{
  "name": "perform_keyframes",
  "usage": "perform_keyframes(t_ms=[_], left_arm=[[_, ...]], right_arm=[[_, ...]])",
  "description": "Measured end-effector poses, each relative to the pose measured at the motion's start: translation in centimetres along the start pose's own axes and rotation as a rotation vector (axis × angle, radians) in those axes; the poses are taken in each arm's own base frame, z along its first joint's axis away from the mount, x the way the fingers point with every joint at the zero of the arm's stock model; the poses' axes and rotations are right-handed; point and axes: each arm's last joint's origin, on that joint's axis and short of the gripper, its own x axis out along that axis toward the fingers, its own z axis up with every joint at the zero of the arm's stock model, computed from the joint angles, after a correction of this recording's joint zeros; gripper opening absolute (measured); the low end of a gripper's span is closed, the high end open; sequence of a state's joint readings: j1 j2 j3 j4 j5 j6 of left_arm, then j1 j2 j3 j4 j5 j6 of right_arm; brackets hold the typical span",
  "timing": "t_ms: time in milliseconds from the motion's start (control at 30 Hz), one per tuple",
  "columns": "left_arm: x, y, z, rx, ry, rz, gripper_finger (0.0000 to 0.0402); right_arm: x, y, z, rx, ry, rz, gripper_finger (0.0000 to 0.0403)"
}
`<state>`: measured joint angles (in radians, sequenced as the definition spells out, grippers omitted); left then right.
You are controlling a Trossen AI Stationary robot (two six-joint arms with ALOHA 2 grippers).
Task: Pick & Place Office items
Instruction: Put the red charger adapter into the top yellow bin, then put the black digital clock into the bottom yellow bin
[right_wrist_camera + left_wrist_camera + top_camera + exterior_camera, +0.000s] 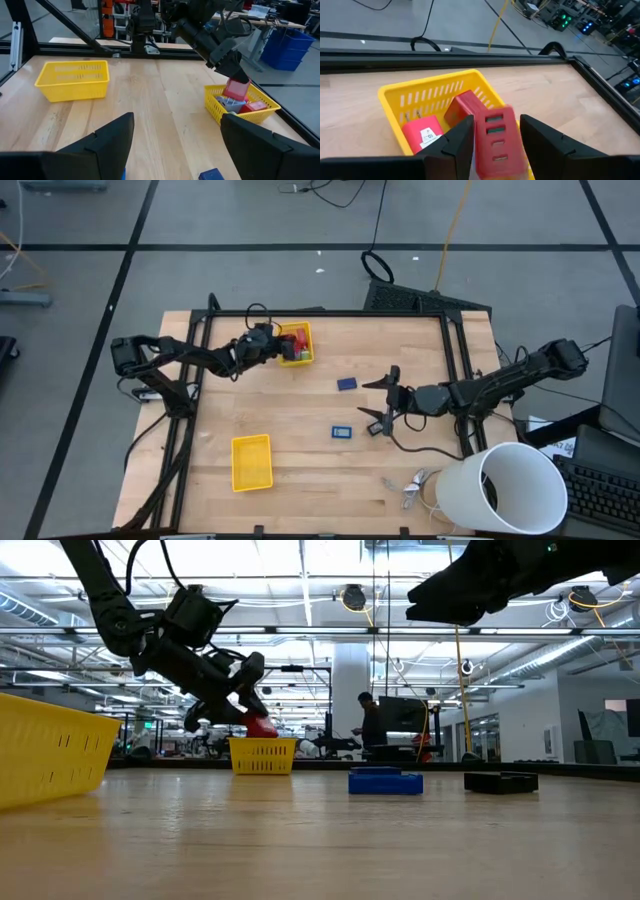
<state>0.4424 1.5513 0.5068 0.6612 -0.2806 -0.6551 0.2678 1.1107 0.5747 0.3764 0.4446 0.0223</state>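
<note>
My left gripper (274,344) hovers over the far yellow tray (300,330) and is shut on a red blocky piece (495,140). The piece also shows in the low view (262,726) and in the right wrist view (236,89). Other red pieces (421,134) lie in that tray. Two blue pieces (347,384) (342,431) and a black piece (376,429) lie flat on the table. My right gripper (378,400) is open and empty, above the table between the blue pieces. My left gripper pinches the red piece by its two long sides (481,142) between its two fingers (457,142). The fingers slant down from the table's left side. The piece hangs at their free ends, tilted, just above the tray's rim (220,95).
A second yellow tray (251,461) stands near the front left. A white bucket (500,485) stands at the front right corner, with silvery metal bits (412,485) beside it. Black frame rails (455,360) run along the table's sides. A person (370,725) stands far off in the room.
</note>
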Motion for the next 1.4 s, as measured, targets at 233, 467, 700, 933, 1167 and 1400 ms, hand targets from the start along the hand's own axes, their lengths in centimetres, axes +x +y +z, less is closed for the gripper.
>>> perform_keyframes(t_ms=[233, 467, 700, 933, 1167, 1400], left_arm=[[0.0, 0.1, 0.0, 0.097, 0.000, 0.004, 0.0149], [-0.5, -0.5, 0.7, 0.087, 0.007, -0.073, 0.0167], [-2.0, -1.9, 2.2, 0.026, 0.027, -0.261, 0.0187], [-2.9, -3.0, 2.3, -0.026, 0.019, -0.328, 0.0204], [-3.2, -3.6, 2.1, -0.010, 0.014, -0.353, 0.0207], [-3.2, -3.6, 2.1, 0.028, 0.005, -0.356, 0.0190]], right_arm=[[-0.1, 0.3, -0.2, -0.017, 0.021, 0.017, 0.0283], [-0.7, 1.2, -1.8, -0.135, 0.168, 0.062, 0.0283], [-1.5, 1.6, -4.2, -0.107, 0.415, 0.170, 0.0283], [-1.2, 1.6, -7.0, -0.167, 0.641, 0.169, 0.0283], [0.3, 1.8, -9.4, -0.181, 0.776, 0.198, 0.0283], [1.4, 2.1, -10.5, -0.214, 0.799, 0.240, 0.0264]])
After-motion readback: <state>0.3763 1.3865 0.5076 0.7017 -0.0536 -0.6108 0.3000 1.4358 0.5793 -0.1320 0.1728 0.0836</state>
